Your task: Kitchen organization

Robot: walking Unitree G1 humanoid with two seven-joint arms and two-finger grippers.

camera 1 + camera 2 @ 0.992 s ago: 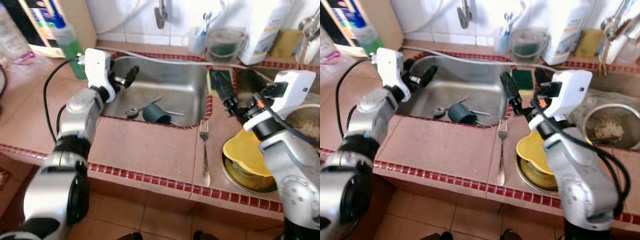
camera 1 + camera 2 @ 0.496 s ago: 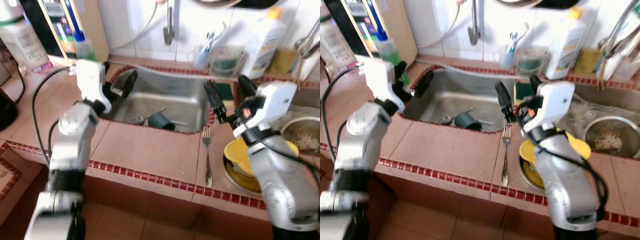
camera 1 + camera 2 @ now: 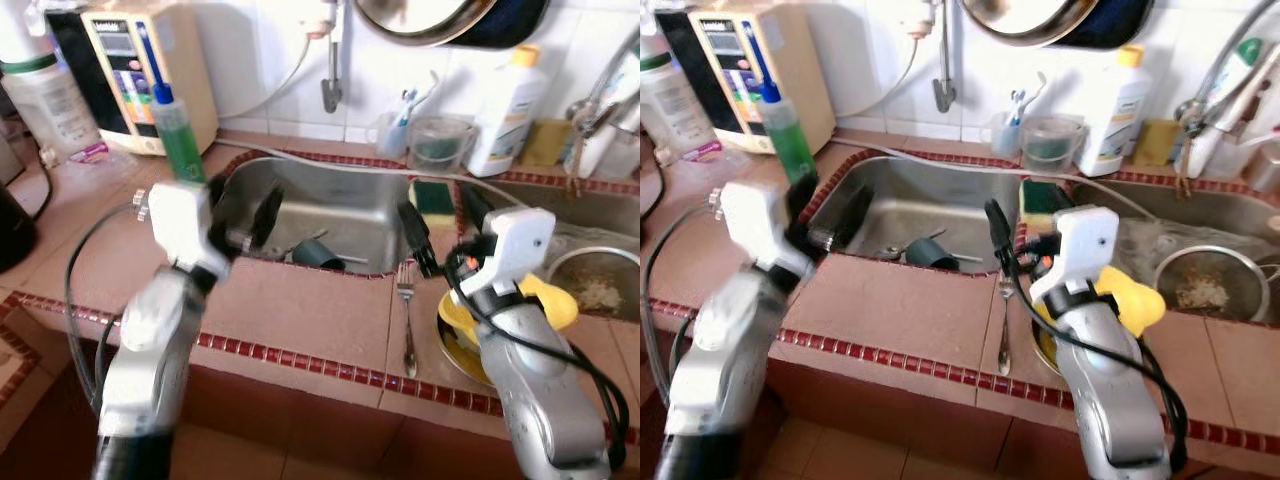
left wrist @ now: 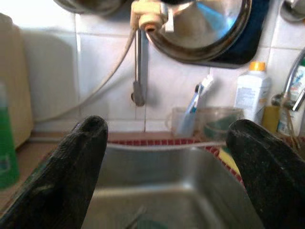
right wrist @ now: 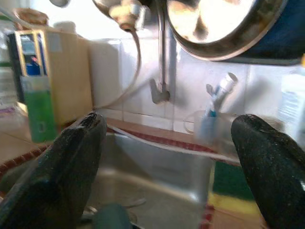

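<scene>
Terracotta tile counter (image 3: 300,310) with a dark red mosaic edge carries a stainless steel sink (image 3: 330,205) set into it, below a white tiled wall with a tap (image 3: 330,95). A large steel pan (image 3: 420,20) hangs on the wall above. Left of the sink stands a beige water unit (image 3: 140,70), with a green soap bottle (image 3: 178,140) in front of it. Behind the sink: a white detergent bottle (image 3: 508,110), a clear plastic cup (image 3: 438,143) and a smaller holder with a toothbrush (image 3: 400,115). Inside the sink lie a dark teal cup (image 3: 318,254) on its side and some cutlery. Right of the sink sits a metal bowl holding a yellow dish (image 3: 505,305); further right, a steel strainer (image 3: 1205,285) with food scraps. A green and yellow sponge (image 3: 434,198) rests on the divider between the basins. A fork (image 3: 407,320) lies flat on the counter just right of the sink's front corner. Left gripper (image 3: 243,205) hovers over the sink's left rim, fingers spread wide, holding nothing, touching nothing. Right gripper (image 3: 440,225) hangs above the sponge and fork area, fingers likewise wide apart and empty; the wrist views confirm a broad gap between each pair of pads.
</scene>
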